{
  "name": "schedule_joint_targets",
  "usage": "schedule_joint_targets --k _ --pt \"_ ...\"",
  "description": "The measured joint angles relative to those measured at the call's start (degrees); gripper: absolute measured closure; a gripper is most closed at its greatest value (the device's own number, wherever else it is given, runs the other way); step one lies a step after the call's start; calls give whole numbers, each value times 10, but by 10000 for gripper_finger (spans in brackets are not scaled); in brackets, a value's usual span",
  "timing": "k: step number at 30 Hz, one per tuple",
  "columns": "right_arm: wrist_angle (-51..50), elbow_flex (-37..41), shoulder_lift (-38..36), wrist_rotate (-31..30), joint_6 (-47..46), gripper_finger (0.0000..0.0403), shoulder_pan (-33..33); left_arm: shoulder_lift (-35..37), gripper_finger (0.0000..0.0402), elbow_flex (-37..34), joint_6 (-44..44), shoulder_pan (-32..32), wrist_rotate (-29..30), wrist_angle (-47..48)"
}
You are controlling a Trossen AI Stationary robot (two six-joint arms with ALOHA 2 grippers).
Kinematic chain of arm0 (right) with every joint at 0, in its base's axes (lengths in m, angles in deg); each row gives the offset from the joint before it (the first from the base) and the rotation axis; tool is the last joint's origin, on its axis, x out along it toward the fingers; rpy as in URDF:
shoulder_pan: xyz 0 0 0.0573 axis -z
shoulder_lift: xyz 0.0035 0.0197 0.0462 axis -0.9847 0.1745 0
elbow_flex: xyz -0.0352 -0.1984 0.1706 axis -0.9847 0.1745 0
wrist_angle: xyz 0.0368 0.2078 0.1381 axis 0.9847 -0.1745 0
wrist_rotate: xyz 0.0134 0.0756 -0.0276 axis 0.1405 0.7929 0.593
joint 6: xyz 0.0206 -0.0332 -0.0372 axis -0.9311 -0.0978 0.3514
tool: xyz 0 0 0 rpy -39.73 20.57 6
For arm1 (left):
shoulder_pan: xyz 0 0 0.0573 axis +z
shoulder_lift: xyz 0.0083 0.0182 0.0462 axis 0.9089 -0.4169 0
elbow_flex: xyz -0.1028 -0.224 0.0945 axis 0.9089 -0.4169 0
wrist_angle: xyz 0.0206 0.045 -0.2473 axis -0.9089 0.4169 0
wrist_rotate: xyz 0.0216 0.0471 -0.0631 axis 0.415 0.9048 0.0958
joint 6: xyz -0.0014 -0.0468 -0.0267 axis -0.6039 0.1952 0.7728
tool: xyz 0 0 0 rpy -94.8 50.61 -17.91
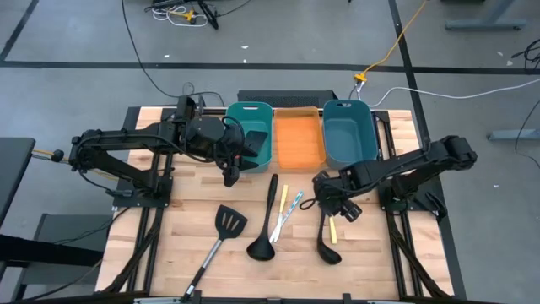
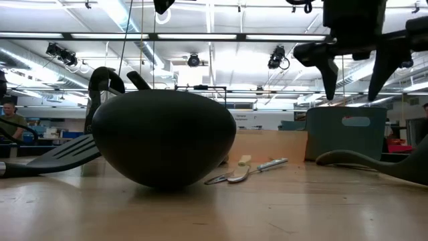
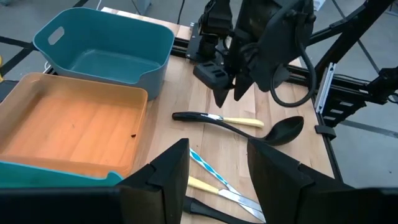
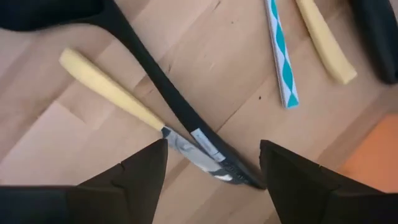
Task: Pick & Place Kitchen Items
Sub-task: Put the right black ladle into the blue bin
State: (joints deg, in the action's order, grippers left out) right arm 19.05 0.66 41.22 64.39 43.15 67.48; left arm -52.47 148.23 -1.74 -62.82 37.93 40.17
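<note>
Wooden table [image 1: 253,270], right claw [image 1: 336,201] open, seemingly over ladle [image 1: 324,239]

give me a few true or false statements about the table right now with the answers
1. The orange bin sits between two teal bins. True.
2. The orange bin holds a ladle. False: it is empty inside.
3. The right gripper is open above a yellow-handled knife and a black ladle handle. True.
4. The slotted spatula lies inside a teal bin. False: it lies on the wooden table, near the front left.
5. The left gripper is shut on a ladle. False: its fingers are open and hold nothing; it is by the left teal bin.
</note>
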Motion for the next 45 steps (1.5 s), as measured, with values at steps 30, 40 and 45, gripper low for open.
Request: schedule_joint_targets --k 30,40,45 --pt "174 155 11 -68 155 143 0 0 235 0 -11 0 0 0" --pt "229 192 11 -69 194 143 0 0 235 0 -10 0 0 0" --pt "247 198 11 -82 222 143 0 0 235 0 -10 0 0 0"
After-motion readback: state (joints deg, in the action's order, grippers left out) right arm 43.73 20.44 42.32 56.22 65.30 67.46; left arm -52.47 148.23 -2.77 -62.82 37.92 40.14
